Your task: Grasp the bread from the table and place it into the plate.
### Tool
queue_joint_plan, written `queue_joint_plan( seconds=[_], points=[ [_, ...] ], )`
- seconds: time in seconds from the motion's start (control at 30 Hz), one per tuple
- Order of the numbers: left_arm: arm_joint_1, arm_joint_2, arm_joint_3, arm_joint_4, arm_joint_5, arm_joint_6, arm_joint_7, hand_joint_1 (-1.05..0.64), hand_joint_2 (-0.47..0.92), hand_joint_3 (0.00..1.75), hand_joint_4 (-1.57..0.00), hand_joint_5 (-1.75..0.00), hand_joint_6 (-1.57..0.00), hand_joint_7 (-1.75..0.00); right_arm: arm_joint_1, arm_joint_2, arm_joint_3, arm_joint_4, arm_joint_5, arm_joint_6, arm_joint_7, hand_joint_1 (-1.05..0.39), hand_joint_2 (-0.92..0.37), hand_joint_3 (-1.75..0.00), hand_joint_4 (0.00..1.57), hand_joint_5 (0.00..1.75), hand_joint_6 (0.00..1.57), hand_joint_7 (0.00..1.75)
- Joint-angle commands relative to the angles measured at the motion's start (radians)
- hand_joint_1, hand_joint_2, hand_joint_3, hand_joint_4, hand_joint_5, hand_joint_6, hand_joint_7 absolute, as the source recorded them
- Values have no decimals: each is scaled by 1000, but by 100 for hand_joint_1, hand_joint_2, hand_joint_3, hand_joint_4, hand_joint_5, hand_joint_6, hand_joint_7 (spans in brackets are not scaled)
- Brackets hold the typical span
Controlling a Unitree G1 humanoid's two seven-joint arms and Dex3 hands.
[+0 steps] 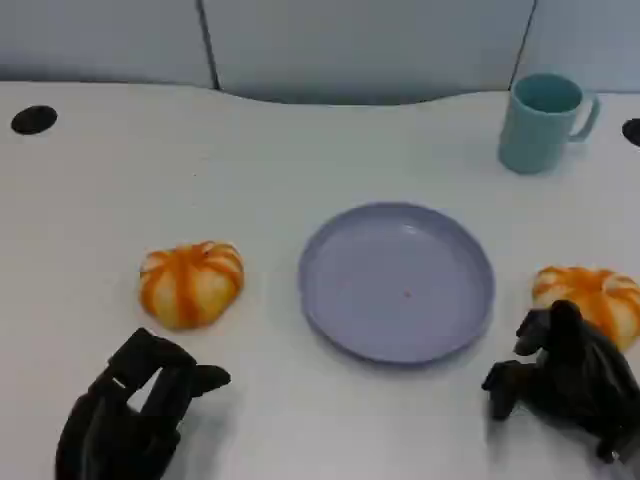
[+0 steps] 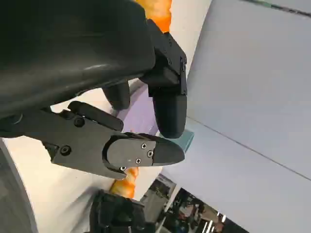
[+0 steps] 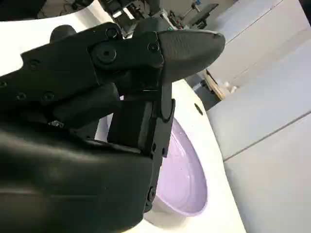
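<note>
Head view: the left hand sits at seven o'clock above the white surface, fingers loosely apart and holding nothing. Just beyond it, at nine o'clock of the plate, lies an orange-striped bread, apart from the fingers. The right hand sits at five o'clock, fingers curled downward with nothing in them, just beside a second bread at three o'clock of the plate; whether they touch cannot be told. The lavender plate lies between the two breads. A teal mug stands at one o'clock, well apart.
</note>
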Motion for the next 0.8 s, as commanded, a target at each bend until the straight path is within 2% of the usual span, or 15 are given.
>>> queue_joint_plan(
  seconds=[0.03, 0.8],
  points=[
    [-1, 14, 13, 1, -8, -5, -10, -52, 92, 36, -63, -175, -42, -159, 6, -10, -7, 0, 4, -3, 5, -52, -92, -32, 157, 73, 157, 47],
    [3, 8, 16, -10, -4, -4, -1, -51, 92, 33, -63, -175, -41, -160, 9, -8, -6, -5, 2, -1, -5, -51, -92, -29, 157, 73, 157, 47]
  ],
)
